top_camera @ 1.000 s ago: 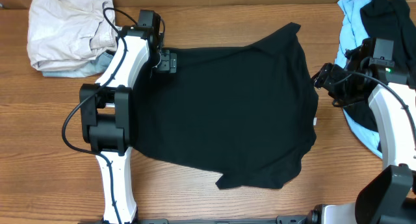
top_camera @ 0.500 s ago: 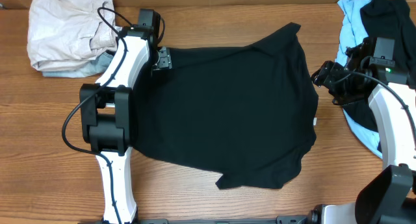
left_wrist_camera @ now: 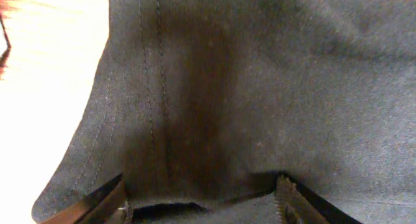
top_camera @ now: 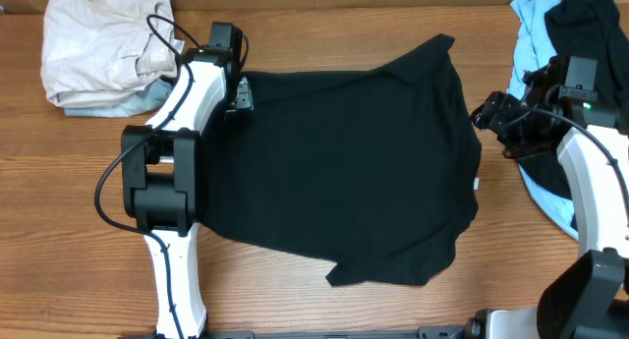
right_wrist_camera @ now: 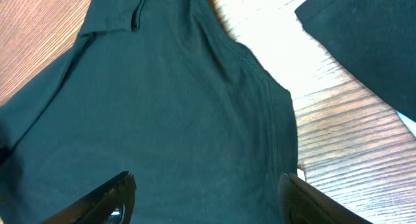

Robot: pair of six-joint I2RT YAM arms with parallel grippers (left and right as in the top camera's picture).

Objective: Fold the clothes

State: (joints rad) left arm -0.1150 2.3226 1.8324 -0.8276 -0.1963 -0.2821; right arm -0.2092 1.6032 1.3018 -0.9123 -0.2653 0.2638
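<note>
Your left tool (left_wrist_camera: 201, 199), released, straddles the black garment's (top_camera: 354, 162) edge at overhead upper left; pinch deep past the stitching. Your right tool (right_wrist_camera: 207, 193) hangs released at right.

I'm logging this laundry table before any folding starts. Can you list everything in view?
black T-shirt: one, black, spread flat mid-table
white tag: one, white, at the T-shirt's right edge
beige garment: one, beige, bunched at the far left corner
pale blue-grey garment: one, under the beige garment
light blue garment: one, light blue, far right corner
black garment: one, black, on the light blue garment
table: one, brown wood
left arm: one, white and black
left pincer: open, at the T-shirt's far left corner
right arm: one, white and black
right pincer: open, above the T-shirt's right side
</note>
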